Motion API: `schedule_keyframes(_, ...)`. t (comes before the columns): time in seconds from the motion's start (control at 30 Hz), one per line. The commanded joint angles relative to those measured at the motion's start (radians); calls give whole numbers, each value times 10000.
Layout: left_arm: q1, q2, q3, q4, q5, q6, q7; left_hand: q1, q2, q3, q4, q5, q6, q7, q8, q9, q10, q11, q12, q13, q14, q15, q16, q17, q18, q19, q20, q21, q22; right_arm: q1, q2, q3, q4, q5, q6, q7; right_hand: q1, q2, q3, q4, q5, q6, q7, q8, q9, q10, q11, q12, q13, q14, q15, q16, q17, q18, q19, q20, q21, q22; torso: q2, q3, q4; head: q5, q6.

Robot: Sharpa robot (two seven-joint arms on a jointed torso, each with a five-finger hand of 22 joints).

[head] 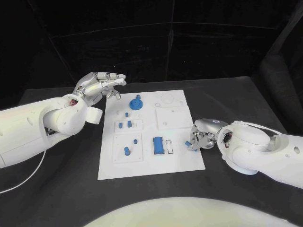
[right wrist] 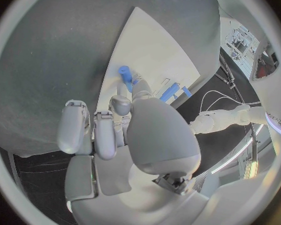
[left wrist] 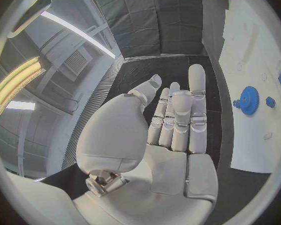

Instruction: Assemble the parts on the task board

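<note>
The left hand (head: 99, 86) is hovering off the far left corner of the white rectangular task board (head: 182, 163), its fingers apart and holding nothing; the left wrist view is showing them stretched out nearly straight. Just beside it, on the board's far part, a round blue toothed gear (head: 136, 103) is sitting. Nearer along the left side, small blue pegs (head: 129, 124) are standing in a square recessed panel, and two more small blue pieces (head: 127, 151) are lying in the panel below. Toward the middle, a blue rectangular block (head: 157, 145) is resting next to a small white slotted piece (head: 169, 146).

At the board's right edge, the right hand (head: 200, 139) is pinching a small blue cylindrical part (right wrist: 124, 75) between its fingertips, over the white surface (head: 56, 198).

Judging from this, the right hand is carrying its part toward a seat. To do it well, it should be keeping the part upright, lining it up over its hole before lowering, and pressing straight down without nudging neighbours.

No readable writing or brand is appearing anywhere.
</note>
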Motion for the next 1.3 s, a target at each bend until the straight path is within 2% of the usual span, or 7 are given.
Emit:
schedule_keyframes(0.03, 8, -13, 6, 17, 27, 139, 41, 26, 92, -55, -12, -15, -38, 3, 23, -6, -49, -3, 68, 15, -55, -18, 29, 1, 205, 7, 54, -42, -12, -68, 46, -72, -74, -436, 587, -328, 268, 141, 116, -49, 46, 33, -67, -55, 14, -23, -73, 28, 10, 696, -64, -27, 695, -126, 18, -42, -9, 3, -16, -2, 3, 20, 7)
schedule_keyframes(0.1, 8, -14, 6, 15, 27, 141, 41, 26, 92, -55, -12, -15, -38, 3, 23, -6, -49, -3, 68, 15, -55, -18, 29, 1, 205, 7, 54, -42, -12, -69, 57, -71, -60, -426, 522, -331, 258, 150, 151, -35, 116, 35, -63, -72, 15, -23, -70, 27, 14, 695, -62, -31, 690, -126, 19, -43, -9, 4, -22, -5, 2, 24, 2)
schedule_keyframes(0.4, 4, -5, 6, 8, 27, 204, 49, 26, 92, -55, -12, -15, -38, 3, 23, -6, -49, -3, 68, 15, -55, -18, 29, 1, 205, 7, 54, -42, -12, -68, -50, -68, 238, 803, -520, -245, 53, -58, 618, 271, 1599, 112, -75, -310, 26, 133, -82, 335, 342, 730, -75, 59, 851, -162, 116, -61, 91, 188, -19, -9, -3, 43, 5)
schedule_keyframes(0.6, 3, -4, 6, 10, 27, 243, 50, 27, 96, -63, -10, -15, -45, 5, 22, -6, -59, -1, 71, 16, -59, -16, 28, -9, 204, 9, 55, -45, -15, -63, -99, -66, 495, 1329, -1345, -98, -21, -250, 990, 468, 2075, 150, -56, -484, 20, 141, -72, 337, 381, 730, -65, 63, 861, -166, 130, -55, 109, 225, -2, -6, 3, 77, 12)
schedule_keyframes(0.8, 3, -13, 6, 11, 27, 243, 49, 27, 96, -63, -10, -15, -45, 5, 22, -6, -59, -1, 71, 16, -59, -16, 28, -9, 204, 9, 55, -45, -15, -60, -18, -64, 617, 1781, -1969, -14, -63, -419, 1279, 597, 2321, 231, -64, -567, 37, 151, -79, 298, 368, 734, -71, 75, 882, -171, 147, -58, 128, 260, 2, -4, -12, 117, 10)
schedule_keyframes(1.13, 3, -30, 6, 32, 27, 242, 43, 27, 96, -63, -10, -15, -45, 5, 22, -6, -59, -1, 71, 16, -59, -16, 28, -9, 204, 9, 55, -45, -15, -58, 385, -63, 476, 2832, -2008, -54, -123, -493, 1375, 669, 2347, 262, -63, -597, 47, 156, -77, 277, 356, 736, -70, 83, 898, -173, 153, -58, 134, 271, 7, -1, -5, 157, -16)
schedule_keyframes(1.3, 3, -38, 6, 46, 27, 247, 35, 27, 96, -63, -10, -15, -45, 5, 22, -6, -59, -1, 71, 16, -59, -16, 28, -9, 204, 9, 55, -45, -15, -58, 625, -63, 335, 3130, -1789, -140, -281, -599, 1439, 805, 2246, 313, -66, -626, 66, 184, -77, 280, 362, 738, -68, 86, 903, -172, 149, -55, 130, 265, 14, -3, 3, 172, -26)
